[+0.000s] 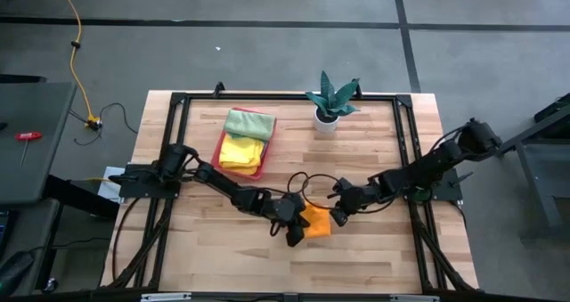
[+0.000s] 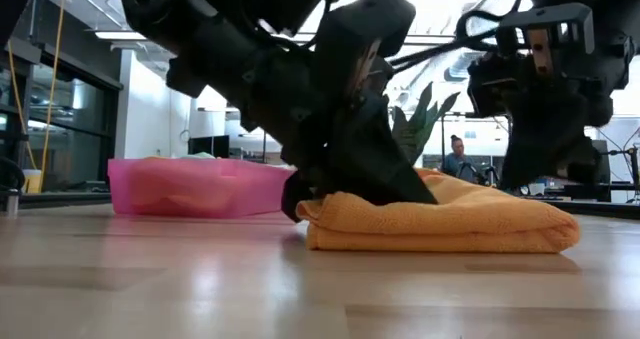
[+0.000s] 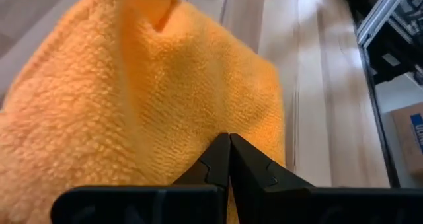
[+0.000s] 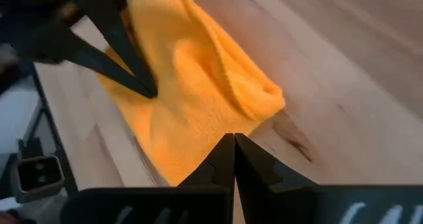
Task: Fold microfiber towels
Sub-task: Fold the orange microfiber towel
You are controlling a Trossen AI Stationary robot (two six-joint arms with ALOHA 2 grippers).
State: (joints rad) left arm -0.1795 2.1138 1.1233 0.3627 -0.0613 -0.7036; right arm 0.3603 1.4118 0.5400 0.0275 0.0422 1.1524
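The left gripper (image 3: 229, 159) has its fingers pressed together, tips resting on the folded orange towel (image 1: 316, 221), which lies on the surface (image 1: 374, 257) near its front middle. The right gripper (image 4: 234, 159), fingers likewise together, sits at the towel's opposite edge, holding nothing. To finish this fold well, press the layers flat and square the edges. Other towels (image 1: 245, 142) lie stacked in the pink tray (image 2: 190, 187).
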